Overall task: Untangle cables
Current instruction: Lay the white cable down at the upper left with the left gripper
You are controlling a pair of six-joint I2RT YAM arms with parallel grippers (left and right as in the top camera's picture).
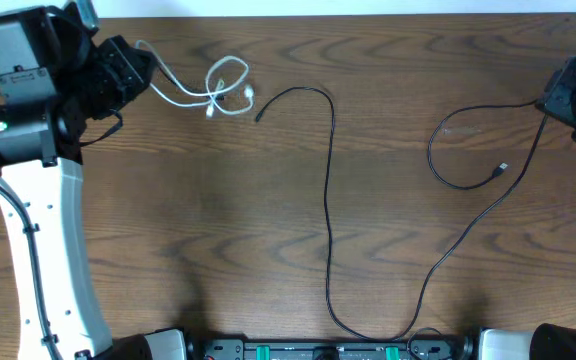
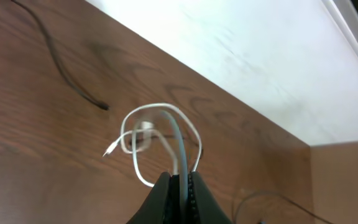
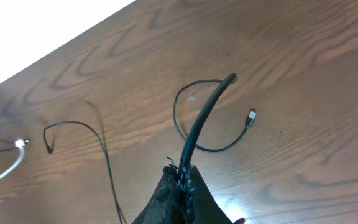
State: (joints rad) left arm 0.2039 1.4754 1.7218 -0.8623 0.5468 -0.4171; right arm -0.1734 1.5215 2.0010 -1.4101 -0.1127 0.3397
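**Status.** The left tool (image 2: 179, 183) is pressed together and pinches one strand of the white cable (image 1: 216, 96) at the far left corner of the desk (image 1: 168, 230). The right tool (image 3: 182, 174) is also pressed together, pinching the black cable (image 1: 329, 200) at the far right edge.

**Position of work.** The white cable lies in a loose coil just to the right of the left tool, toward the desk centre. Its long axis runs roughly parallel to the far edge, and its strands cross one another inside the coil. The black plug end (image 1: 260, 117) rests near the coil's right side but apart from it. I see a thin black strand in among the white loops.

From that plug the black cable arcs over, drops down the middle of the desk to the near edge, then climbs diagonally to the right tool. A second run leaves the right tool, loops leftward and ends in a small plug (image 1: 503, 168). I cannot tell whether the pinch holds one cord or two.

**Assessment.** The left arm is the nearer to the coil. I judge that the coming move turns on drawing the pinched strand leftward along the coil's axis, away from the black plug end.
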